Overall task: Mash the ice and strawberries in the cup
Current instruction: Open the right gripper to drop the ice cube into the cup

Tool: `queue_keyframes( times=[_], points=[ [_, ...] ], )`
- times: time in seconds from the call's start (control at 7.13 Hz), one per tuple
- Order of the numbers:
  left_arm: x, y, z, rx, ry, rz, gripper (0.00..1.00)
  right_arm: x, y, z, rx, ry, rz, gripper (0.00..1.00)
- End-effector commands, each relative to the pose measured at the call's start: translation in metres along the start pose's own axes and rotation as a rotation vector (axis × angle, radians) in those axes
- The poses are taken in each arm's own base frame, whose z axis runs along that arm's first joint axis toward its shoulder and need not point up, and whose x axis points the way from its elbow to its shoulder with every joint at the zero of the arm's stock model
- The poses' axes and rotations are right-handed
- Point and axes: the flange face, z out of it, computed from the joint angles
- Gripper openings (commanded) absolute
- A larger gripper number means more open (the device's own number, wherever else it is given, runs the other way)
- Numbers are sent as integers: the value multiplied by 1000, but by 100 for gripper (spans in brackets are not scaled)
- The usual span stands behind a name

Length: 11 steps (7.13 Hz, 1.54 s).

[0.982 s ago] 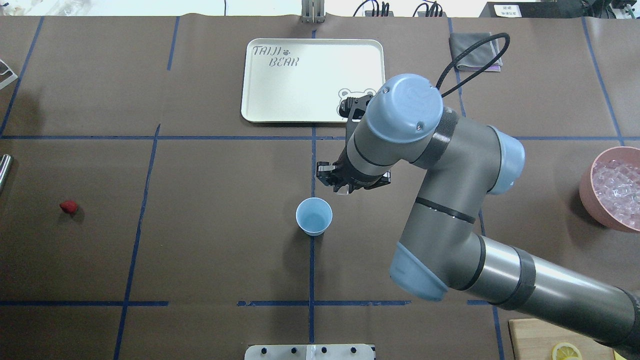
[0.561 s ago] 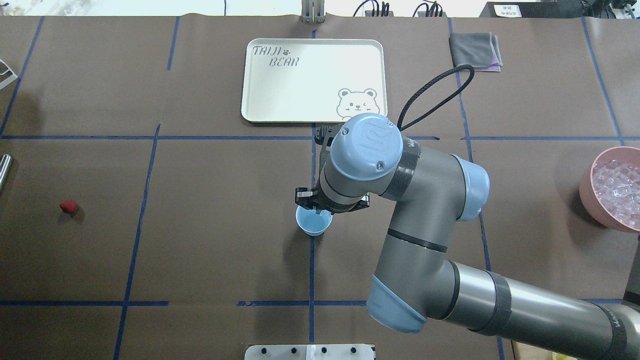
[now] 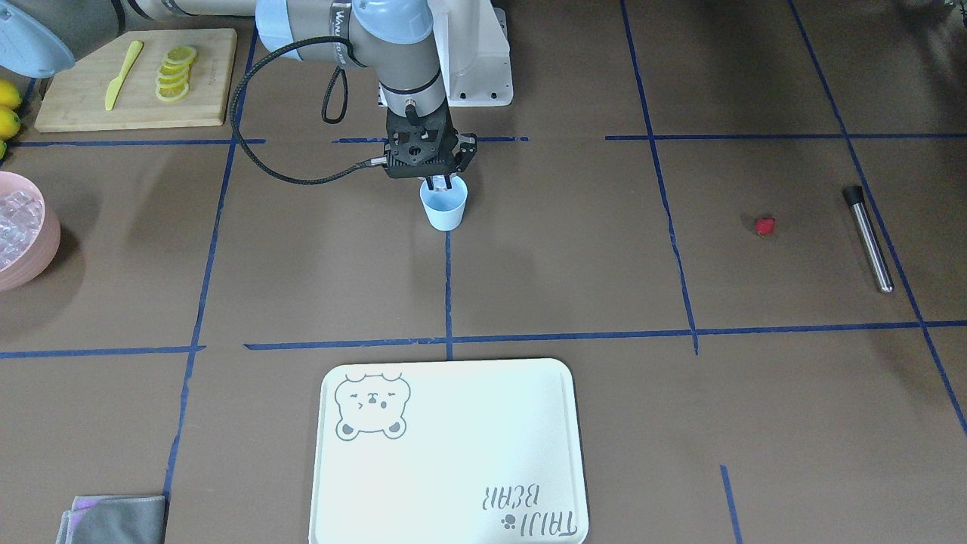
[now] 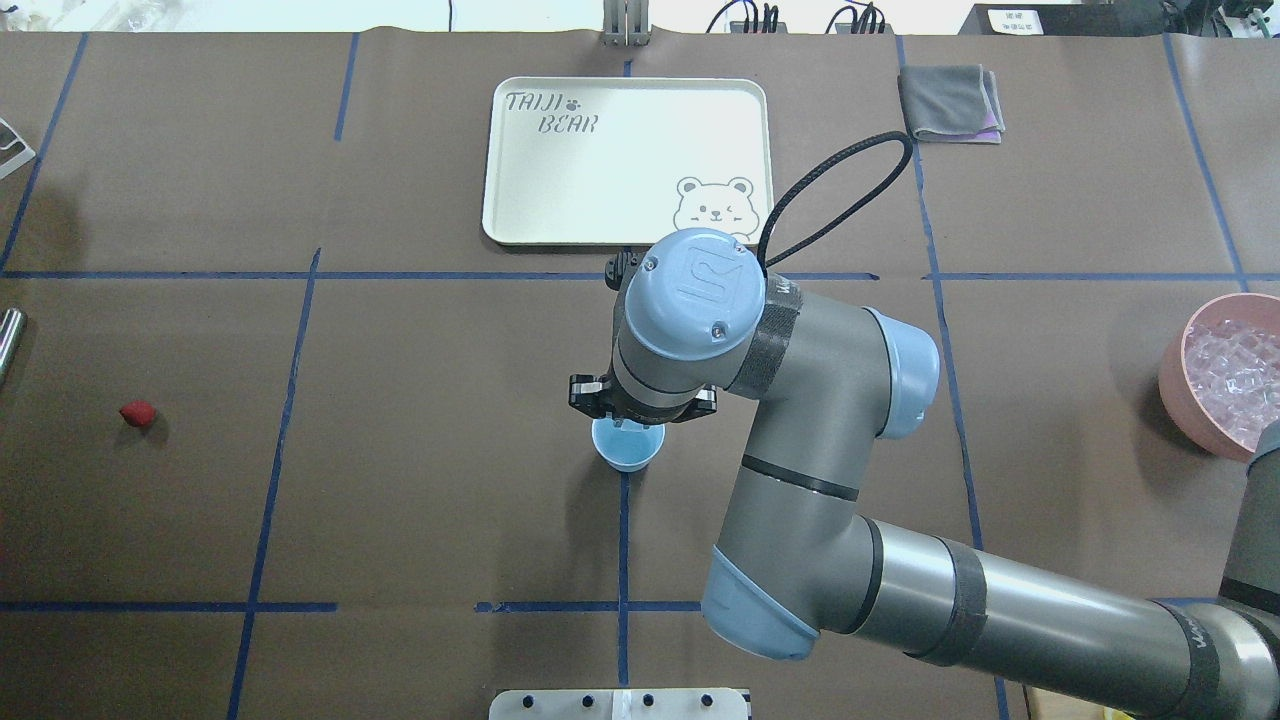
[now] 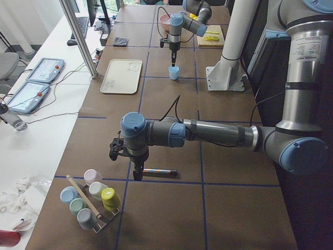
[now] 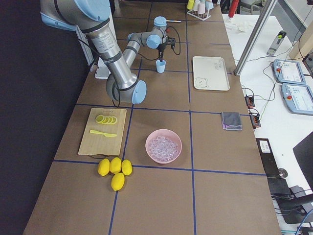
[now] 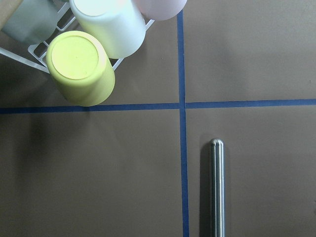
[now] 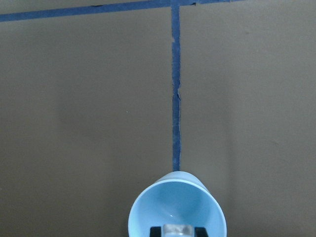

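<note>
The pale blue cup (image 4: 628, 452) stands upright at the table's middle and also shows in the front view (image 3: 444, 209). My right gripper (image 3: 440, 183) hangs just above its rim, shut on one clear ice cube (image 8: 177, 230), with its tips over the cup's mouth (image 8: 177, 207). More ice (image 4: 1236, 378) fills the pink bowl (image 4: 1172, 385) at the far right. The red strawberry (image 4: 138, 413) lies alone on the table far to the left. My left gripper (image 5: 137, 172) hovers over a steel muddler (image 7: 216, 190); I cannot tell whether it is open or shut.
A white bear tray (image 4: 520, 215) lies beyond the cup. A grey cloth (image 4: 950, 100) lies at the back right. A cutting board with lemon slices (image 3: 174, 72) and whole lemons (image 6: 113, 169) sit on the robot's right. A rack of coloured cups (image 5: 91, 200) stands by the left arm.
My right arm has swung left and toward the robot, bringing the gripper with the ice cube from beyond the cup to directly over its mouth. The strawberry and cup have not moved.
</note>
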Motion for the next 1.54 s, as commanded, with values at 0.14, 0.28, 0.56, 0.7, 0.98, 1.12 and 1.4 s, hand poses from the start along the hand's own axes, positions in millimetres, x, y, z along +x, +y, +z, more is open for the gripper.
queue_keyframes(
  times=[0.14,0.28,0.56,0.7,0.98,1.12,1.4],
  points=[
    [0,0,0,0,0,0,100,-6,-1,-5,5,-13,-15,29],
    [-1,0,1,-1,0,-1,100,-5,-1,-5,6,-10,-14,43],
    [0,0,0,0,0,-2,100,-5,-2,-4,10,-7,-6,60],
    [0,-1,-1,1,0,-1,100,-5,-1,-5,10,-9,-7,61],
    [0,-1,-1,1,0,0,100,-4,-2,-5,11,-9,-3,78],
    [1,-1,-1,2,0,1,100,-3,-7,-11,31,-14,-2,98],
    [4,-3,-4,10,0,-9,100,28,-23,-46,80,-41,21,99]
  ],
)
